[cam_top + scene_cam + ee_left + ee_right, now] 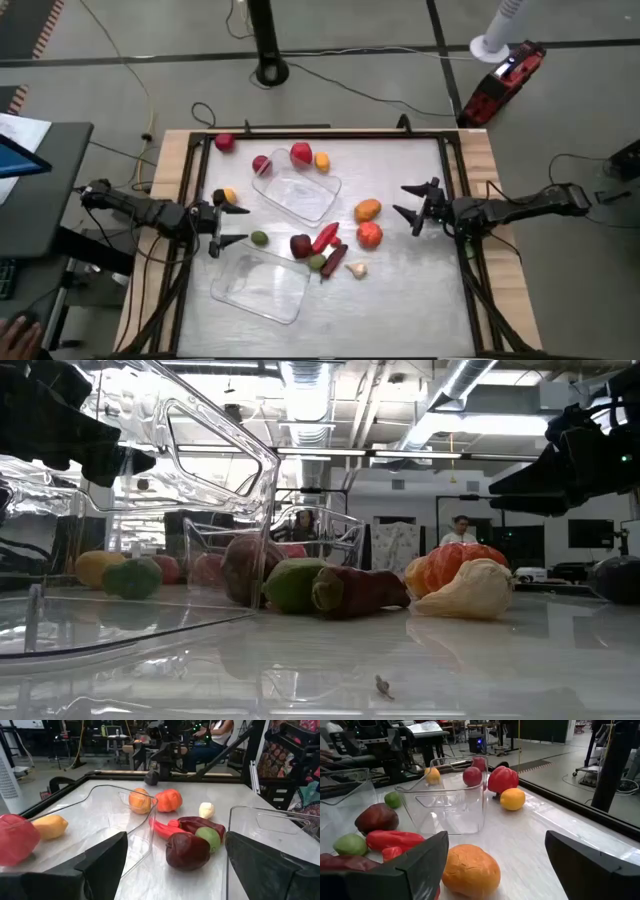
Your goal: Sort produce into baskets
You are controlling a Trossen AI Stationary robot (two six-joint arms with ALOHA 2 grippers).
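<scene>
Across the table's middle, small toy fruits and vegetables [330,245] lie loose between two empty clear plastic trays [297,190], unsorted; left gripper [229,226] and right gripper [413,204] flank them, fingers spread, holding nothing, seemingly ready to pick.

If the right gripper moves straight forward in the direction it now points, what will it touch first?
Most likely not the orange fruit, which lies just ahead of the open right gripper but below its path; behind it stands the clear basket. What the gripper would touch first is unclear.
</scene>
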